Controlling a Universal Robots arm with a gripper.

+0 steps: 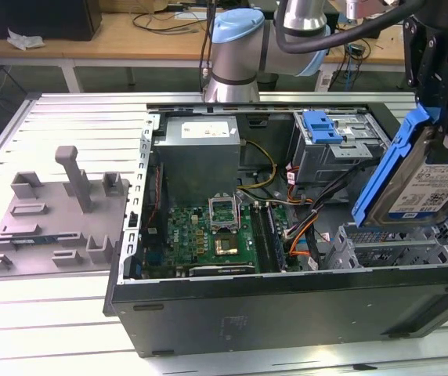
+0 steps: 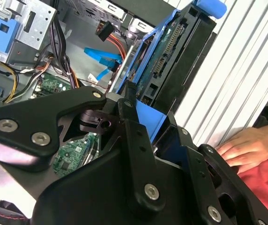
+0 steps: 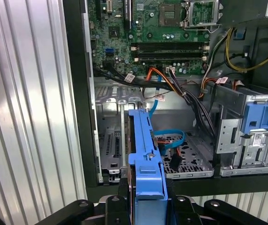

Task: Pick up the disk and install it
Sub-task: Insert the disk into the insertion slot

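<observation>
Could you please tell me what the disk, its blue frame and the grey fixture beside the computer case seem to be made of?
The disk: probably metal, silver-grey with faint sheen. Its blue frame: likely plastic, uniform colour, moulded shape. The grey fixture: possibly plastic, matte and uniform; uncertain.

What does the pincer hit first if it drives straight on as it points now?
The disk in the pincer leads; it'd likely meet the blue cable looped over the perforated bay floor first. Depth unclear.

Open drive bay (image 3: 195, 160) beneath the disk (image 3: 145, 159), cable bundle (image 3: 200, 110) close alongside.
</observation>
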